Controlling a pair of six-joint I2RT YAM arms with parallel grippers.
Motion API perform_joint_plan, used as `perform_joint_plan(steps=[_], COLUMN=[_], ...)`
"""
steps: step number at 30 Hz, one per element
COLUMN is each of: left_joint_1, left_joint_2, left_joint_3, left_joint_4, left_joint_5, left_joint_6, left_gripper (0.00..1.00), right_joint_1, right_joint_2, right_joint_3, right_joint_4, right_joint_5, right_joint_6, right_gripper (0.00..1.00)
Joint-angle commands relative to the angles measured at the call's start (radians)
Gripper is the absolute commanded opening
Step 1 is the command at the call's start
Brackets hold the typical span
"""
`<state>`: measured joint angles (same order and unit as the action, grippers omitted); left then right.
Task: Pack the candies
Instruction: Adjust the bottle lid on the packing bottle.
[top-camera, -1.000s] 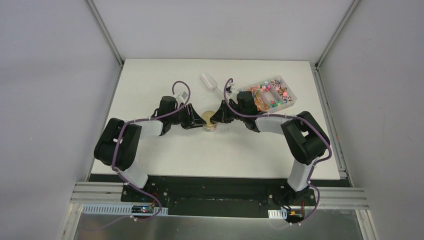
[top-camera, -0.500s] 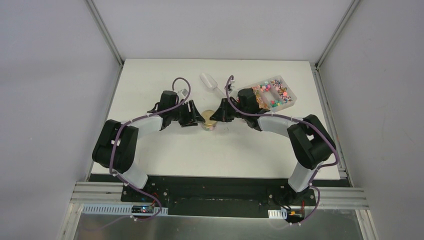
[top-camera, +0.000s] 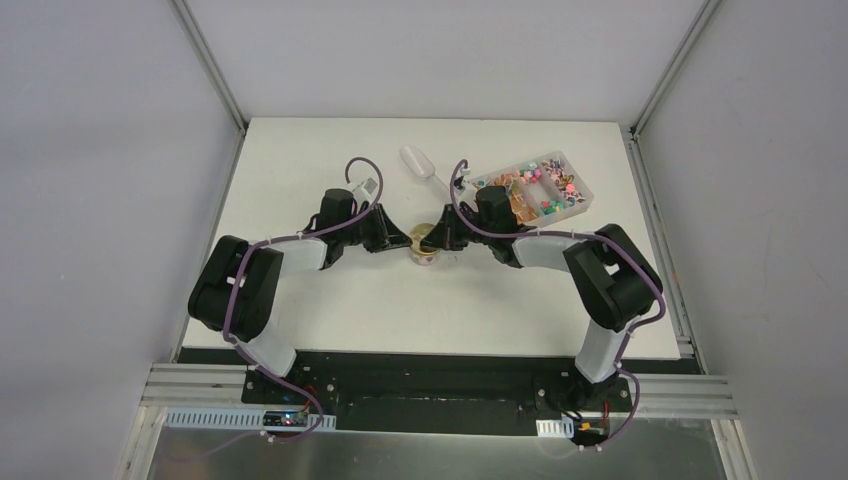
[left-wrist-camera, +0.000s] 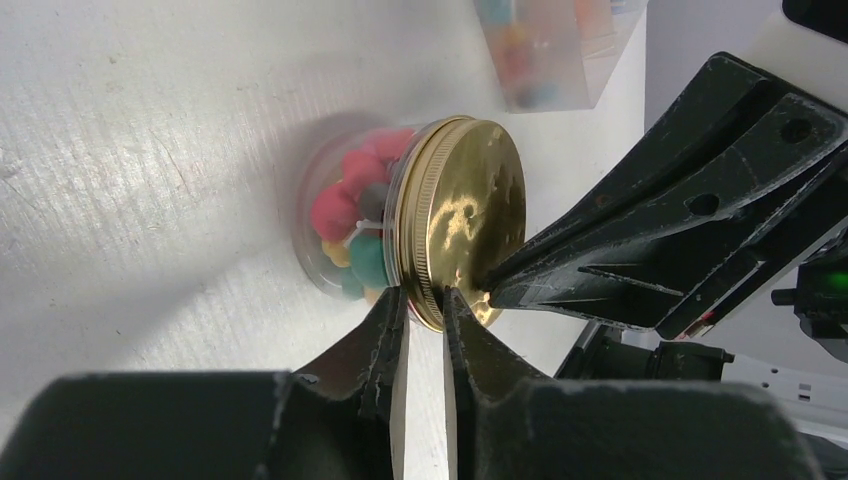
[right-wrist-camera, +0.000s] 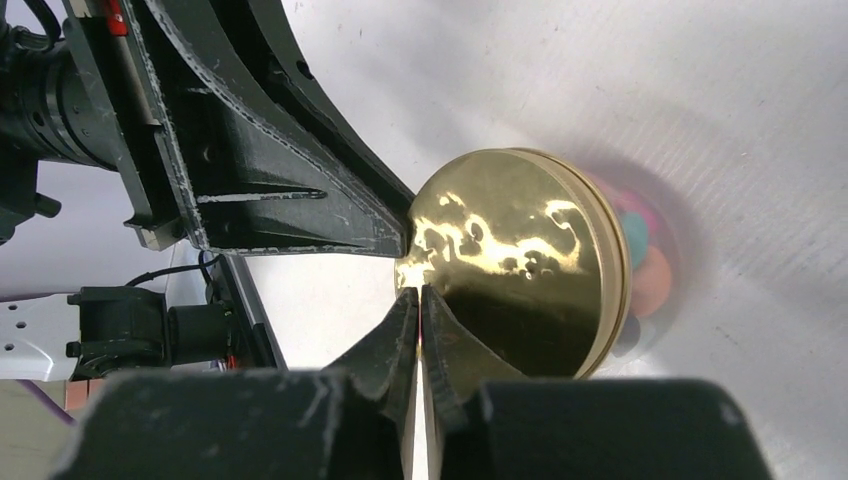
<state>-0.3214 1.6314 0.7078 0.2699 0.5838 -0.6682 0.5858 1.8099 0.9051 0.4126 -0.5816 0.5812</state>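
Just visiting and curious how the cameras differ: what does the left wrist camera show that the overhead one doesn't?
Left wrist only: candies packed inside the clear jar under its gold lid.
Overhead only: the clear scoop and the whole table.
Both: the jar, the lid, the tray, and the left gripper and right gripper at the lid.

**Around the work: what you have on the table**

On the white table (top-camera: 300, 180) you see a small clear jar (left-wrist-camera: 312, 190), and a gold lid (left-wrist-camera: 470, 210) closes it. Its shiny face reflects the light. A clear plastic scoop (top-camera: 417, 163) lies further back, apart from the jar. To the right of the scoop stands a clear box with compartments (top-camera: 588, 196). Grey walls and aluminium rails (top-camera: 205, 50) enclose the table.
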Motion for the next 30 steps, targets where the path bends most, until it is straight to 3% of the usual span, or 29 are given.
perform_joint_plan(steps=[1,3,8,15,17,20,21,23,24,29,30], left_joint_1=[-0.004,-0.002,0.0,0.007,0.007,0.008,0.008,0.008,0.008,0.008,0.008], left_joint_2=[0.056,0.056,-0.005,-0.065,-0.084,-0.111,-0.125,-0.167,-0.195,-0.335,-0.36], left_joint_3=[-0.036,-0.032,0.014,0.15,0.171,0.202,0.219,0.264,0.288,0.385,0.396], left_joint_4=[-0.151,-0.152,-0.144,-0.188,-0.217,-0.261,-0.296,-0.361,-0.396,-0.51,-0.522], left_joint_5=[-0.118,-0.113,-0.084,0.038,0.047,0.067,0.073,0.069,0.053,-0.06,-0.079], left_joint_6=[0.08,0.081,0.087,0.093,0.107,0.145,0.165,0.214,0.238,0.328,0.339], left_gripper=[0.09,0.16,0.48,0.63,0.63,0.65,0.66,0.77,0.82,0.92,0.98], right_joint_1=[0.003,0.002,0.0,-0.02,-0.024,-0.027,-0.027,-0.027,-0.027,-0.027,-0.027], right_joint_2=[-0.018,-0.017,-0.039,-0.158,-0.214,-0.298,-0.324,-0.379,-0.413,-0.544,-0.572], right_joint_3=[-0.001,-0.003,0.004,0.11,0.136,0.161,0.169,0.197,0.214,0.266,0.268], right_joint_4=[-0.126,-0.126,-0.116,-0.235,-0.289,-0.373,-0.402,-0.502,-0.545,-0.674,-0.686], right_joint_5=[0.074,0.077,0.072,0.101,0.14,0.219,0.255,0.343,0.38,0.528,0.552], right_joint_6=[-0.056,-0.055,-0.045,-0.085,-0.119,-0.189,-0.22,-0.273,-0.302,-0.405,-0.409], right_gripper=[0.06,0.06,0.13,0.26,0.35,0.57,0.68,0.94,0.99,1.0,1.0])
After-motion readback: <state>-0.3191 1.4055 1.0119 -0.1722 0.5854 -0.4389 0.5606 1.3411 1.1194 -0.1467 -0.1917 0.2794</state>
